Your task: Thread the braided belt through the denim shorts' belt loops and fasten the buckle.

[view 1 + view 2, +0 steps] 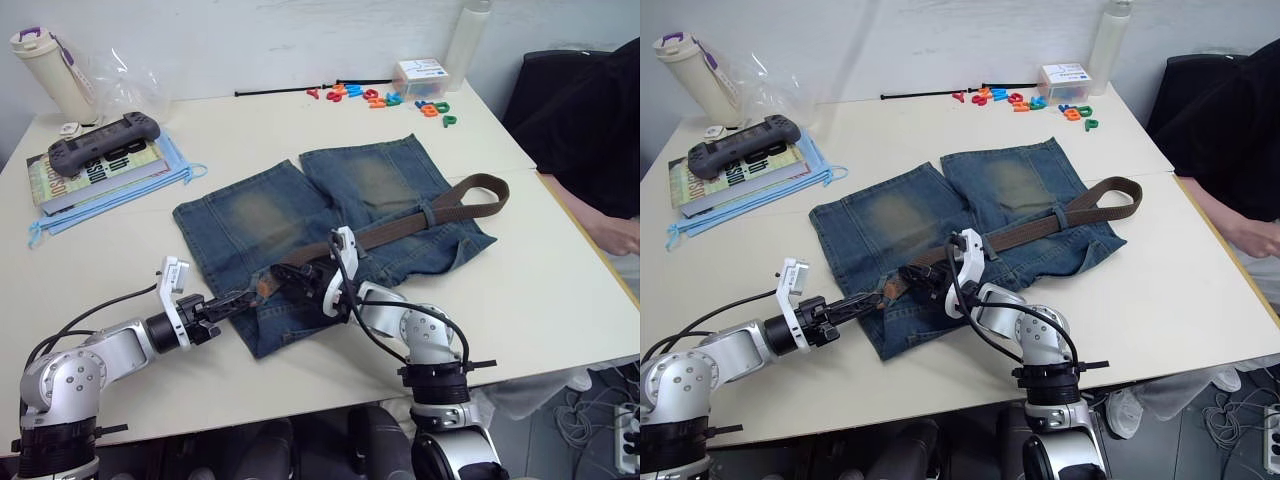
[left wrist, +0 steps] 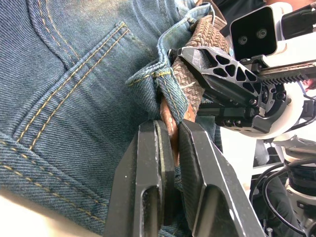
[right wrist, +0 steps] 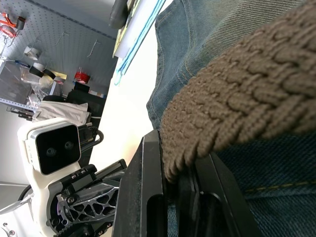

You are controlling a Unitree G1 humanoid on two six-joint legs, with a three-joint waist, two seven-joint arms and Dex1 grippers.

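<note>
Denim shorts (image 1: 330, 235) lie flat on the white table (image 1: 300, 120), waistband toward the robot and legs pointing away, soft cloth that will bunch and slide if pulled. Across the waistband runs the braided belt (image 1: 400, 228), its far end curled in a loop off the right side of the shorts, passing under at least 1 belt loop (image 1: 427, 213) there. The braid looks limp and rough enough to grip, so it will sag between holds and should be taken close to the loop being fed. The tan leather end (image 2: 170, 123) seems stiffer and better for pushing through. The right gripper (image 1: 300, 283) has its jaws clamped on the braided strap at the waistband. The left gripper (image 1: 240, 300) has its 2 fingers (image 2: 148, 163) pressed together on that tan end, just beside a fold of waistband. I cannot make out the buckle.
</note>
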